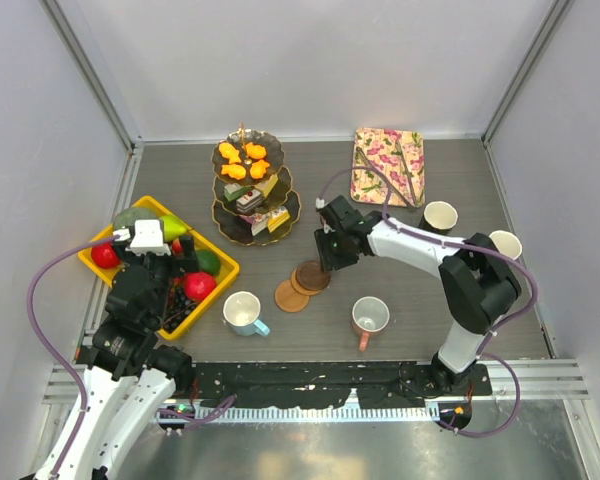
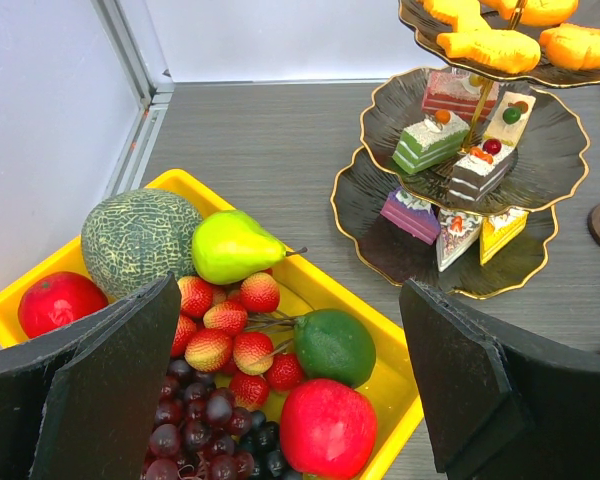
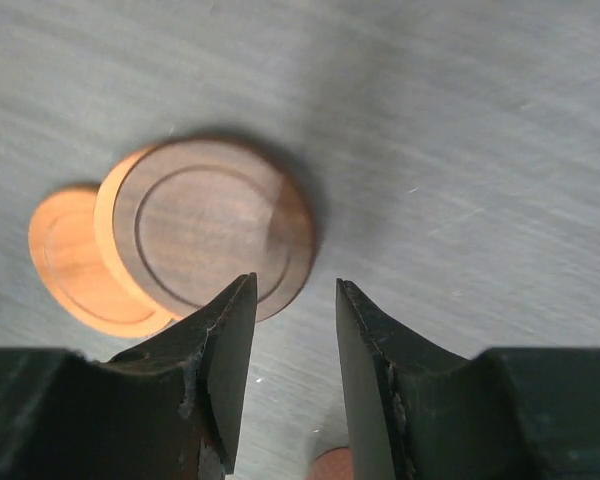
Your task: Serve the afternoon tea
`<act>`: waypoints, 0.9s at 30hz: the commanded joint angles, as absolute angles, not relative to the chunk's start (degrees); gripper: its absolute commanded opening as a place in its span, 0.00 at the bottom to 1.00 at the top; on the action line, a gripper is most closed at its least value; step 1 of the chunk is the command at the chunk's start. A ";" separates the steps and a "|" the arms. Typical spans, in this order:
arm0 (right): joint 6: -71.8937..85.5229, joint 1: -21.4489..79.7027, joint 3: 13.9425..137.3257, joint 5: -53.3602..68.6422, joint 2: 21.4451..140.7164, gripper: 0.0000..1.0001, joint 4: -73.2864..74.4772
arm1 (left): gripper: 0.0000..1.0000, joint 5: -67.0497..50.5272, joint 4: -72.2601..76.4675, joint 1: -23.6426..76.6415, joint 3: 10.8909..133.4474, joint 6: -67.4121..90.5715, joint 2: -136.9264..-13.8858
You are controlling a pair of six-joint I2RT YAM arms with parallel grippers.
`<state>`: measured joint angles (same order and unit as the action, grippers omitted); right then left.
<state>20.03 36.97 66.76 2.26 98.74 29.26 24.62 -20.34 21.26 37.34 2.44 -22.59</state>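
Several coasters (image 1: 302, 283) overlapped mid-frame; likely laying-out step. Right fingers (image 3: 215, 370) parted, empty, above dark coaster (image 3: 210, 225); left fingers (image 2: 110, 390) spread wide. Next: grasp, separate.

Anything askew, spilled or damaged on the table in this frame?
Only the coasters: the dark brown round wooden coaster lies partly across a lighter orange wooden coaster instead of stacked squarely, just by the right gripper, its jaws parted. Nothing is spilled; the dark three-tier scalloped stand stands upright.
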 commanded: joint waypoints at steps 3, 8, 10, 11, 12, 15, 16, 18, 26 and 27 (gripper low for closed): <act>20.39 39.64 66.09 2.64 100.63 0.44 28.30 | 0.99 25.05 -17.49 21.01 37.27 2.11 -22.24; 20.39 39.11 68.72 -3.07 104.84 0.39 29.79 | 0.99 25.05 -17.58 21.09 37.27 2.11 -22.24; 20.74 38.15 68.82 -4.22 106.08 0.36 30.23 | 0.99 25.14 -17.40 21.09 37.27 2.02 -22.24; 21.00 37.62 68.73 -5.18 106.17 0.35 30.23 | 0.99 25.14 -17.40 21.09 37.27 2.02 -22.32; 21.27 36.75 68.38 -5.88 106.26 0.33 30.15 | 0.99 25.14 -17.40 21.09 37.27 2.02 -22.24; 21.80 34.46 67.59 -8.70 105.56 0.31 30.24 | 0.99 25.05 -17.49 21.09 37.35 2.11 -22.24; 21.80 33.93 67.24 -9.40 105.47 0.31 30.32 | 0.99 25.05 -17.40 21.09 37.27 2.02 -22.24; 21.71 32.79 66.97 -10.80 105.03 0.31 30.32 | 0.99 24.96 -17.40 21.09 37.27 2.02 -22.24; 21.01 31.73 67.76 -10.37 105.03 0.31 29.44 | 0.99 25.05 -17.40 21.09 37.35 1.93 -22.41; 20.74 31.73 68.20 -10.20 105.64 0.32 29.44 | 0.99 24.96 -17.40 21.18 37.27 2.02 -22.41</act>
<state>21.28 31.48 67.81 -8.40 104.77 29.15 24.62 -20.34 21.26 37.34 2.44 -22.59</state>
